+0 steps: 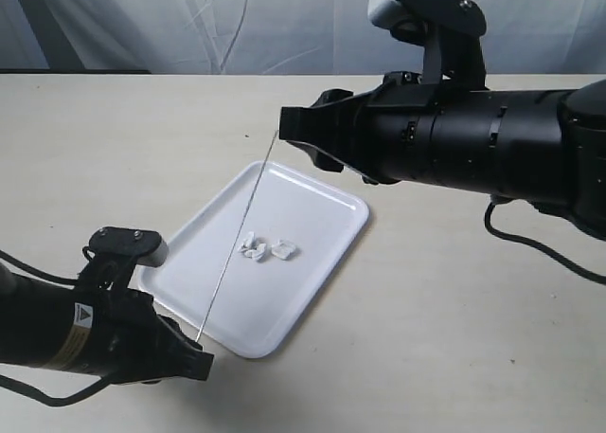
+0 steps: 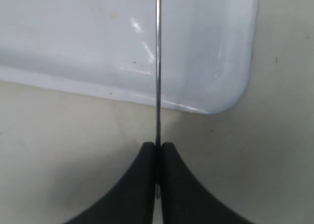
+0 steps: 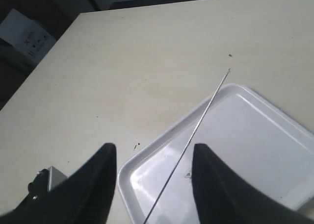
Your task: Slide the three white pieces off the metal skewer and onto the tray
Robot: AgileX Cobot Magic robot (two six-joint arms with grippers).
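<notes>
Skewer bare, pieces on the tray.
The left gripper (image 2: 158, 150) is clamped tight on the lower end of the metal skewer (image 1: 241, 229) beside the tray's (image 1: 322, 262) near edge; the three white pieces (image 1: 268, 250) lie mid-tray. The right gripper (image 3: 153, 150) gapes wide, empty.

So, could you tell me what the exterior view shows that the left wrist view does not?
Only the exterior view shows the three pieces lying on the tray, and the right gripper near the far tip of the skewer. Only the left wrist view shows, close up, the jaws of the left gripper pinched shut on the skewer's near end. Both show the left gripper, the skewer, the tray and the table.
</notes>
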